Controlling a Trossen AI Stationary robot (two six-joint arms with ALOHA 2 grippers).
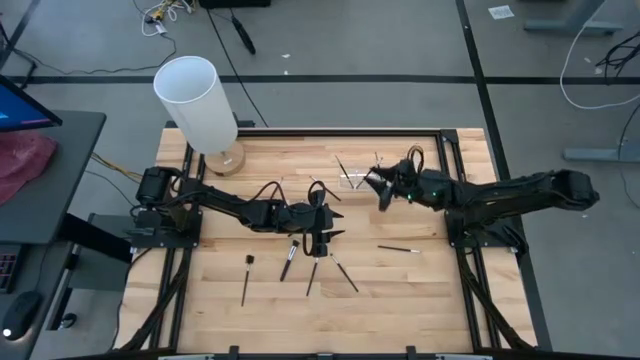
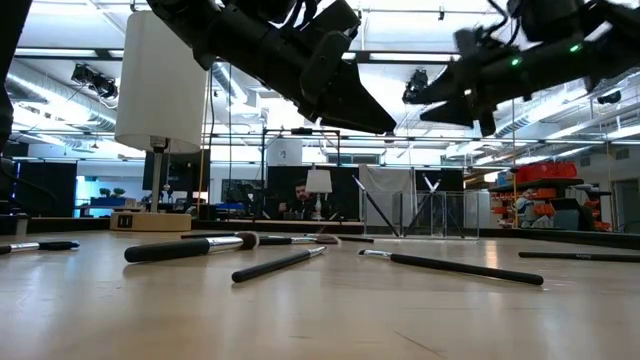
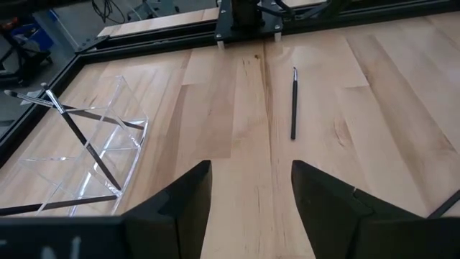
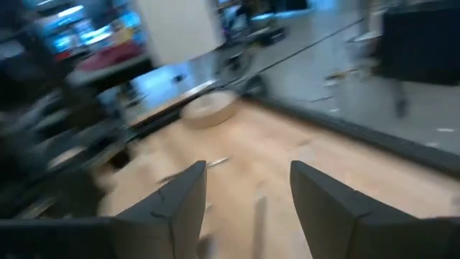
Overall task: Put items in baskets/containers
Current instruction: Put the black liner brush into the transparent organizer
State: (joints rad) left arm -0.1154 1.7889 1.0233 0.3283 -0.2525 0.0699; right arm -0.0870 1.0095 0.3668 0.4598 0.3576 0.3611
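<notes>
Gleaming clear-plastic holder [image 3: 86, 155], slim dark brushes [image 1: 300, 262]

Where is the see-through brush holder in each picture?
High view: the clear holder sits near the table's far edge, right of centre, with brushes in it.
Low view: right of centre in the background, glassy walls, crossed brushes inside.
Left wrist view: at the left, holding thin brushes.
Right wrist view: not visible; too blurred to tell.
Shared landmark: the white cylinder on its wooden base.
</notes>
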